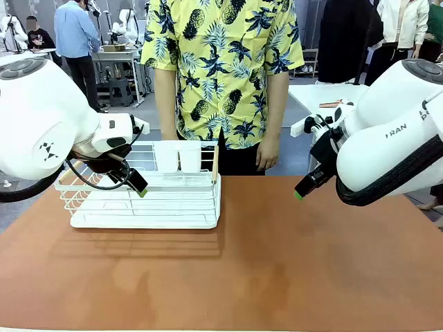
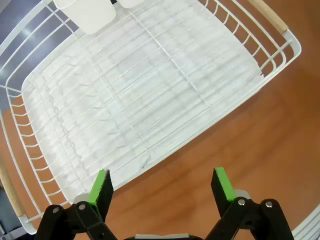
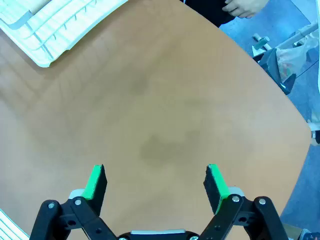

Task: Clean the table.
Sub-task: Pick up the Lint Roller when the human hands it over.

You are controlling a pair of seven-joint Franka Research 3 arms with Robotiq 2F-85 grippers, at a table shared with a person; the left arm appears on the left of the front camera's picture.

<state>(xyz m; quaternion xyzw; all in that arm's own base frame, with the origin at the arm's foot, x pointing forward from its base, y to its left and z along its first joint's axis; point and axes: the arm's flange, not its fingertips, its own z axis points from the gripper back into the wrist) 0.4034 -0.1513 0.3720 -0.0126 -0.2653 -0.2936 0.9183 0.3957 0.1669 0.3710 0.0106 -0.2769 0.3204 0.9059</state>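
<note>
1. Reddish-brown and matte, the one worktop [image 1: 277, 263] spans the whole near part of the front view, with a rounded corner seen in the right wrist view.
2. One white wire rack [image 1: 149, 207] stands on its left far part, near the far edge.
3. Two white cups [image 1: 166, 156] stand side by side at the rack's far side.
4. The rack has two wooden handles [image 2: 267, 15], one at each end.
5. The left tool [image 2: 162, 182] hangs over the rack's edge and the worktop beside it, its two green-padded fingers spread apart with nothing between them.
6. The right tool [image 3: 156, 177] hangs over bare worktop, well apart from the rack, fingers likewise spread and holding nothing.
7. A faint darker patch [image 3: 160, 148] marks the worktop ahead of the right tool.
8. One person [image 1: 221, 69] in a yellow patterned shirt stands at the far side, one hand [image 1: 266, 155] hanging by the edge.
</note>
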